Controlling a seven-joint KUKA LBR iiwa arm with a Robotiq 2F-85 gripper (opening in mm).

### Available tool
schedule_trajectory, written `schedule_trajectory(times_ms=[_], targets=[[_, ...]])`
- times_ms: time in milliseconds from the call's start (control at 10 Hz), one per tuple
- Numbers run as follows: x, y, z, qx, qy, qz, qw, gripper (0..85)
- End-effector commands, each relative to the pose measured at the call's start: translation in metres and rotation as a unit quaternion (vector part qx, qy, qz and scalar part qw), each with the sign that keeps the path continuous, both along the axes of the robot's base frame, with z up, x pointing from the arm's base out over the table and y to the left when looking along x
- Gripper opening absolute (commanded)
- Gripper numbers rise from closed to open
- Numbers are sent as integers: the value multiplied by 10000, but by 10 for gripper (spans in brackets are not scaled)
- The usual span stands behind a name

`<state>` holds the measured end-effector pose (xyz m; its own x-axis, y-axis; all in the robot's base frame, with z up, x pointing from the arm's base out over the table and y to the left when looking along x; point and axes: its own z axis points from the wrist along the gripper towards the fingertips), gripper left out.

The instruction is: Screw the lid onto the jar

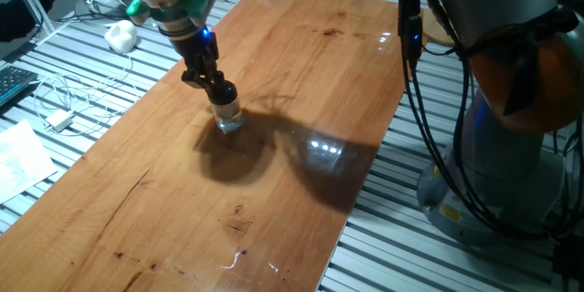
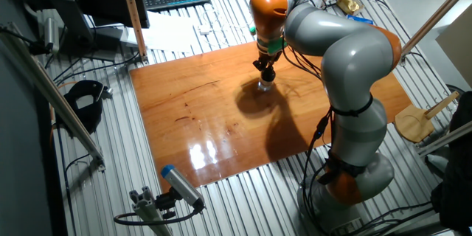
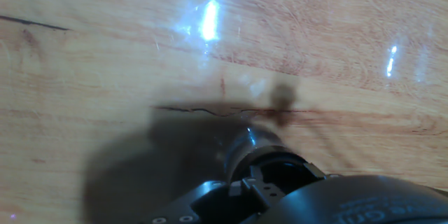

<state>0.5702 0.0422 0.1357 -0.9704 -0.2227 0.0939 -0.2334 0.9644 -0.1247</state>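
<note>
The jar (image 1: 228, 119) stands upright on the wooden bench (image 1: 274, 192), near the middle of its far half. The gripper (image 1: 219, 89) is directly above it, pointing down, and its black fingers are closed around the lid (image 1: 223, 94), which sits on the neck of the jar. In the hand view only the dark gripper body, part of the clear jar and the wood are visible; the lid there is too blurred to distinguish.
</note>
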Motion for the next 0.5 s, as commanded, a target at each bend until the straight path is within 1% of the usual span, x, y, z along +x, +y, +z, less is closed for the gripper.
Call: schedule_trajectory(times_ms=[0, 100, 200, 300, 400], targets=[[-7, -2, -16, 5, 5, 2, 10000, 340], [11, -22, 2, 2, 39, 82, 10000, 340], [54, -52, 47, 55, 208, 128, 9997, 340], [86, -62, 73, 80, 278, 134, 9995, 340], [89, -59, 69, 62, 244, 107, 9996, 510]])
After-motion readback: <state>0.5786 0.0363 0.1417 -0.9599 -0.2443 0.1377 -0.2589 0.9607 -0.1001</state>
